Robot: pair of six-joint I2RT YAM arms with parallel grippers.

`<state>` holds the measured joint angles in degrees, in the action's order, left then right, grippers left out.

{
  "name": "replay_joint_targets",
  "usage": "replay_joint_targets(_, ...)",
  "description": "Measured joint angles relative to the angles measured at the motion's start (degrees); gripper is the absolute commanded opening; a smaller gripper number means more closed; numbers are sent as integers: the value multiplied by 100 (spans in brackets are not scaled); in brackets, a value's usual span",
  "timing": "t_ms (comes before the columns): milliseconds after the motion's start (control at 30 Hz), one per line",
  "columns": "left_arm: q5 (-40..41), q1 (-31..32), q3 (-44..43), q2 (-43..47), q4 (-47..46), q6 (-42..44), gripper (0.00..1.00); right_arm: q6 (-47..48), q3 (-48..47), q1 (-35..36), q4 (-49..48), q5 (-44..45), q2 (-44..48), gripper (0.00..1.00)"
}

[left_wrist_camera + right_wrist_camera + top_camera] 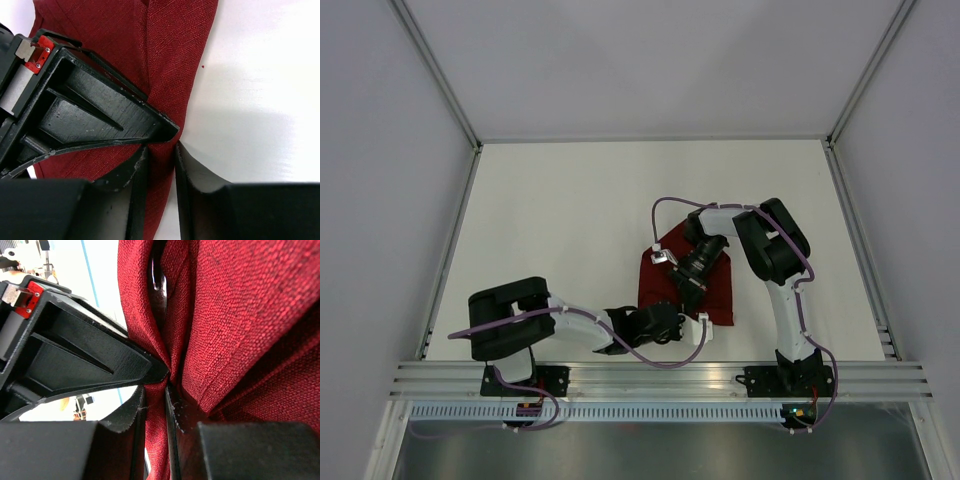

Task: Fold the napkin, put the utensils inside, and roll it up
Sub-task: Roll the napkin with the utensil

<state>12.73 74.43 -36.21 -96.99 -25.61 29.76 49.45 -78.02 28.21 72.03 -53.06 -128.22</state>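
The left gripper (161, 150) was clamped on the maroon napkin's (718, 295) edge and the right gripper (167, 385) on a bunched fold, above the white table (570, 220).

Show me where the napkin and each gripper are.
napkin (720, 300): top external view, bare right-hand part.
left gripper (161, 155): left wrist view, midway between fingertips.
right gripper (156, 390): right wrist view, midway between fingertips.

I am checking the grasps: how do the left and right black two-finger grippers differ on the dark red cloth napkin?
The left gripper pinches a thin napkin edge, white table showing beside it; the right gripper pinches bunched folds, cloth filling most of its view. Both are shut on the napkin.
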Motion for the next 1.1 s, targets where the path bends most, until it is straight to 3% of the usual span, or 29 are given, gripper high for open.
replay_joint_targets(67,-46,-26,-13,-17,-4,-2,13,0,4,-4,0,0,0,14)
replay_joint_targets(167,-192,-50,-96,-37,107,17,2,7,15,-26,22,22,-2,14)
replay_joint_targets(300,-352,-105,-245,-59,332,15,2,28,33,-68,61,39,-11,18)
replay_joint_targets(500,-960,-361,-363,-55,496,-107,2,13,118,-140,81,13,68,42)
replay_joint_targets(633,-1480,-623,-463,-70,581,-308,2,15,184,-205,66,63,289,48)
replay_joint_targets(833,-2151,-1034,-640,-186,658,-640,2,96,164,-503,-219,317,688,49)
replay_joint_targets(1100,-3383,-1679,-905,-400,824,-1121,2,249,105,-1545,-638,361,1250,48)
